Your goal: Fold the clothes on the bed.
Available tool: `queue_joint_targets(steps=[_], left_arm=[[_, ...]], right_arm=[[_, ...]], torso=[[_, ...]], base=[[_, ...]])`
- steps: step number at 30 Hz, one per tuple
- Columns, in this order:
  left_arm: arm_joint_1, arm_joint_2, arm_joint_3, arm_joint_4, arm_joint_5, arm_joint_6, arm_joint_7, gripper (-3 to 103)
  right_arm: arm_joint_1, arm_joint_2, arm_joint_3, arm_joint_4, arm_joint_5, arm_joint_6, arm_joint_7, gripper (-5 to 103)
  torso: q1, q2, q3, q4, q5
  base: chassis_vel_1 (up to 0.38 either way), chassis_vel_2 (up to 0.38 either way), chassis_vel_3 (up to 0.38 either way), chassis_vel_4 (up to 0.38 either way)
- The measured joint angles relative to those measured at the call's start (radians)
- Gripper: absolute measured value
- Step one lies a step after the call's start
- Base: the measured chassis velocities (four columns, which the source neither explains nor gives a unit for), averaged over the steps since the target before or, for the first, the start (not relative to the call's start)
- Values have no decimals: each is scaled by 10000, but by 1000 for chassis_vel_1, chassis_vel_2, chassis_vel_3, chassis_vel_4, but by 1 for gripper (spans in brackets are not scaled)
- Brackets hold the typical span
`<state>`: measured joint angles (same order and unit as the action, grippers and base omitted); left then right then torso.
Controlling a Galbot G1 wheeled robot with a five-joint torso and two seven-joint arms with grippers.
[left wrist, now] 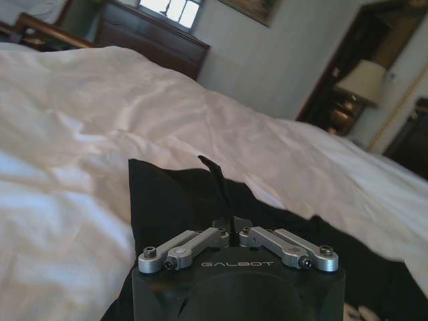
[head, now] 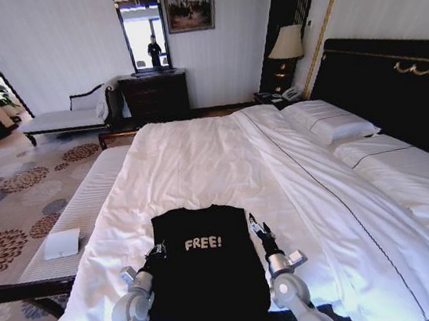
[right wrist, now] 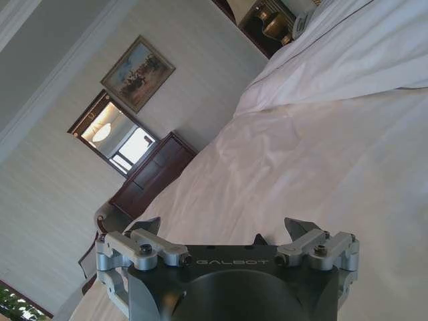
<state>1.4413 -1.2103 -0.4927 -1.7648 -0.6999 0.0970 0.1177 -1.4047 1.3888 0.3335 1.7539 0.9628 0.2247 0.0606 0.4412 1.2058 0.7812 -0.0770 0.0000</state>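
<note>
While a dark dresser (head: 154, 97) with a mirror (head: 142, 32) and a framed painting (head: 189, 3) stand against the far wall, a white chaise (head: 67, 119) sits to the left of them and a lamp (head: 288, 43) glows on the nightstand at the right, all well apart from the work. A small white towel (head: 61, 243) lies on the striped bench (head: 85, 201) just beside the bed's left edge. The bed (head: 198, 158) is broad and white, with pillows (head: 328, 122) toward the dark headboard (head: 394, 81) on the right. Near its foot lies the black T-shirt (head: 204, 265), flat, spread to about its full body width, white "FREE!" facing up, its long axis running away from the robot. The left gripper (head: 160, 249) rests at the shirt's left edge, fingers (left wrist: 214, 175) closed together. The right gripper (head: 256, 225) is at the right edge, fingers (right wrist: 302, 229) spread open over bare sheet.
</note>
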Motion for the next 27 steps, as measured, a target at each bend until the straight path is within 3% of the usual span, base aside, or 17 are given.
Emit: queue_joint_targets(steps=[12, 26, 27], left_arm=[[316, 837, 352, 208, 1419, -680, 883, 2], [439, 784, 399, 500, 1949, -1133, 1288, -1], [472, 749, 368, 458, 1957, -1153, 1272, 3]], right_arm=[[88, 72, -58, -205, -114, 42, 0, 100], [97, 39, -71, -300, -154, 97, -17, 100], [95, 37, -72, -300, -155, 101, -19, 100]], torso=[[-2, 0, 0, 0, -1], [-1, 0, -1, 0, 0], [-1, 0, 0, 0, 0]], base=[[0, 0, 0, 0], [0, 0, 0, 0], [0, 0, 0, 0]])
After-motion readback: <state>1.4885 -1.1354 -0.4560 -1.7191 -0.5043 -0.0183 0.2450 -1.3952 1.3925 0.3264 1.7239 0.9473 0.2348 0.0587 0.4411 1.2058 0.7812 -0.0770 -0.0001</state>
